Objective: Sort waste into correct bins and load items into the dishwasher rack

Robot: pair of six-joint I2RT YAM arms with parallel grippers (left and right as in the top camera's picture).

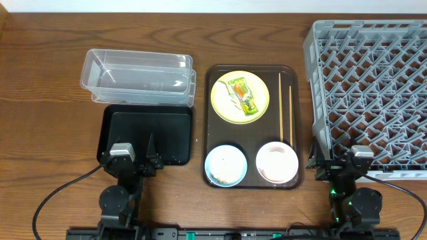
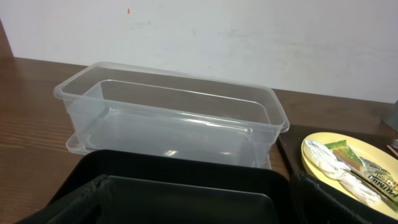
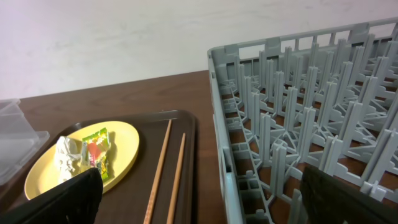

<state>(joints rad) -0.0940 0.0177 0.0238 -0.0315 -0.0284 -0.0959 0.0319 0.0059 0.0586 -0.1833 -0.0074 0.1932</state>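
Overhead: only view showing everything. Clear tub at the back left, black tray just in front of it, brown serving tray in the middle, grey rack on the right.
Serving tray load: yellow plate with the wrapper on it, chopsticks lying flat to its right, blue bowl with pale grains, pinkish bowl beside it.
Left wrist: tub close up, nothing in it. Plate edge and white paper bits are clearer here. Bowls out of frame.
Right wrist: rack pegs, both chopsticks, plate. Bowls and black tray out of frame.
Left gripper: over the black tray's near edge, fingers spread wide, holding nothing.
Right gripper: at the rack's near left corner, fingers spread wide, holding nothing.
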